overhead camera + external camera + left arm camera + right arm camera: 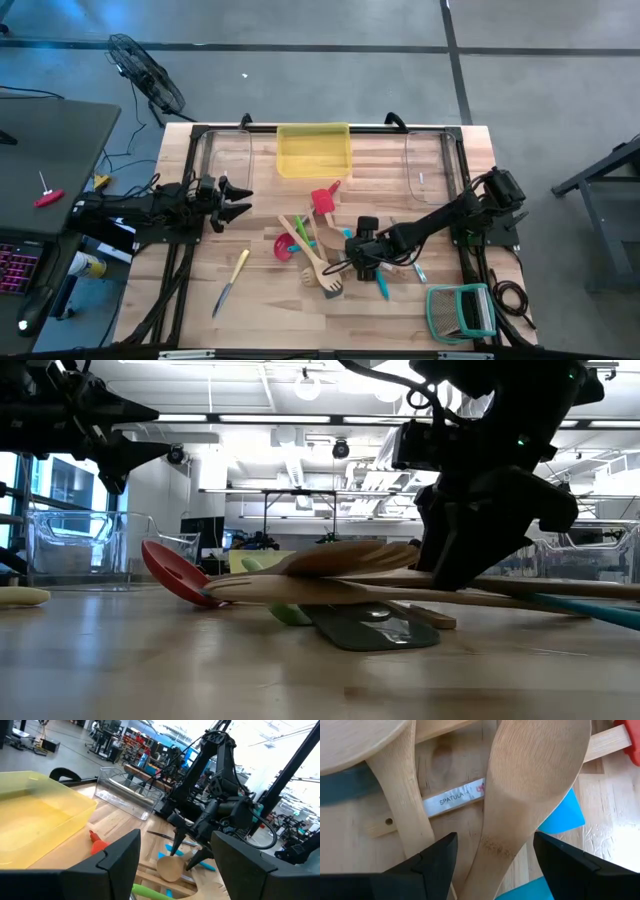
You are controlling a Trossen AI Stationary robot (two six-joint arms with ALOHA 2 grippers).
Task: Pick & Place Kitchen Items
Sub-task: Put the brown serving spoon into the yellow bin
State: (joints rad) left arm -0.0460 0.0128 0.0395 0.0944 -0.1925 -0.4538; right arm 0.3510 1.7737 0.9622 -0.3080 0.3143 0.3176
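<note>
Right gripper [362, 262] reaches in from the table's right side, its arm stretched leftward and angled down over the heap of kitchen utensils [325, 250] at the middle of the wooden table [270, 310]. Its fingers [432, 862] stand apart and grasp nothing; the wrist view shows them straddling the neck of a wooden spoon [530, 790], close above it, with a second wooden handle [400, 815] beside it and a labelled wooden spatula [452, 800] lying underneath. A blue plastic spatula blade [565, 815] pokes out from under the spoon.

Left gripper [232, 200] hangs above the table's left part, pointing toward the middle, jaws spread and empty, well apart from the heap.

In the heap, a red spatula [323, 199] lies at the far end nearest the yellow tray [314, 150], a red ladle [284, 247] sits at the left edge, and a green utensil [302, 235] crosses the wooden pieces. From table height a grey flat blade [375, 625] rests under the stacked wooden spoons [340, 565]. A yellow-handled knife [231, 281] lies alone, nearer the front left, away from the pile.

Two clear bins [228, 158] flank the tray along the far edge, and a teal-framed rack [460, 310] sits at the front right corner.
</note>
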